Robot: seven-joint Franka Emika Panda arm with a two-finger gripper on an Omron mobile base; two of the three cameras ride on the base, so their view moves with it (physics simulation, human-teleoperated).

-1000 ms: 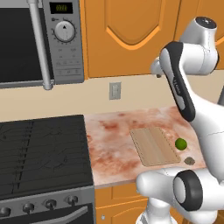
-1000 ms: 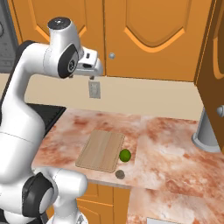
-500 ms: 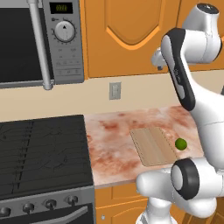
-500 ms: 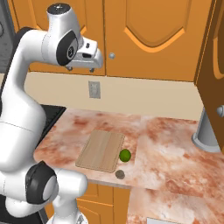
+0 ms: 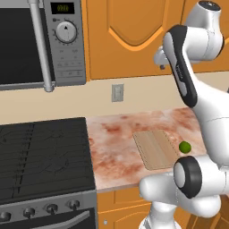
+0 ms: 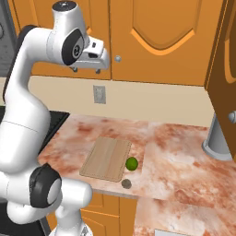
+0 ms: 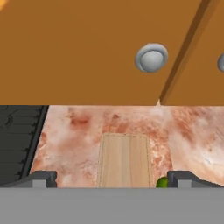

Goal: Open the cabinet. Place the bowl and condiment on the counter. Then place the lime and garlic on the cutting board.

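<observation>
While gripper (image 6: 87, 70) hangs open near cabinet (image 6: 152, 41) knob (image 7: 151, 57), off-centre closing could slip off it.

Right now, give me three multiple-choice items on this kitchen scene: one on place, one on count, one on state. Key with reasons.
1. Where is the small bright green lime?
A. On the marbled reddish-brown counter, beside the light tan wooden cutting board
B. On the board
C. On the stove

2. How many round silver knobs show in the hand view?
A. None
B. Two
C. Four

3. How do the robot's jaws stand?
A. Shut on the lime
B. Open, holding nothing
C. Shut, holding nothing

Key: 1 A, the lime rests on stone at the board's edge. 2 B, one knob in full, another at the right edge. 3 B, the gripper has its tips wide apart.
</observation>
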